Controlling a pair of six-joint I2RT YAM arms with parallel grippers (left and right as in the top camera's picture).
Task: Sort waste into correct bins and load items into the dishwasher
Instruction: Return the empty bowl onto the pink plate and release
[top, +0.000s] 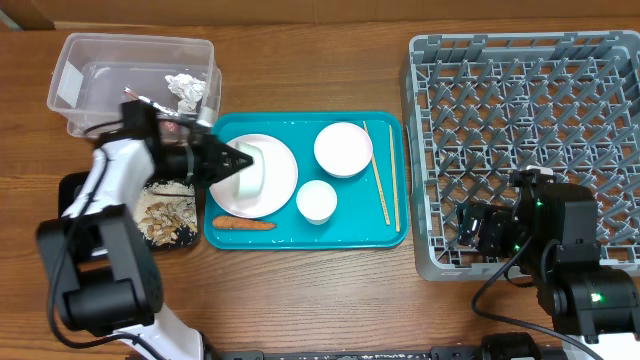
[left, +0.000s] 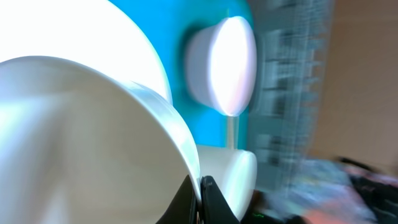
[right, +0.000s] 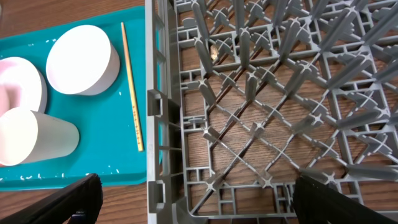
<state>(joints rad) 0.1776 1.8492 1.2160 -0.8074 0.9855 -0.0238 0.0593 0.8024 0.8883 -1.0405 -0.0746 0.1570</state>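
My left gripper (top: 238, 160) is shut on the rim of a white bowl (top: 252, 170) that tilts over the round white plate (top: 275, 185) on the teal tray. In the left wrist view the fingertips (left: 208, 199) pinch that bowl's (left: 93, 137) thin edge. A wider bowl (top: 343, 149), a small cup (top: 316, 201), two chopsticks (top: 378, 172) and an orange carrot (top: 243, 224) lie on the same tray. My right gripper (top: 478, 228) stands open over the front left corner of the grey dish rack (top: 530, 130), nothing between its fingers (right: 68, 202).
A clear tub (top: 90, 70) at the back left holds a foil ball (top: 186, 88). A black tray (top: 72, 190) with pale food scraps (top: 165, 212) sits under my left arm. The teal tray (top: 300, 235) lies between the bins and the rack.
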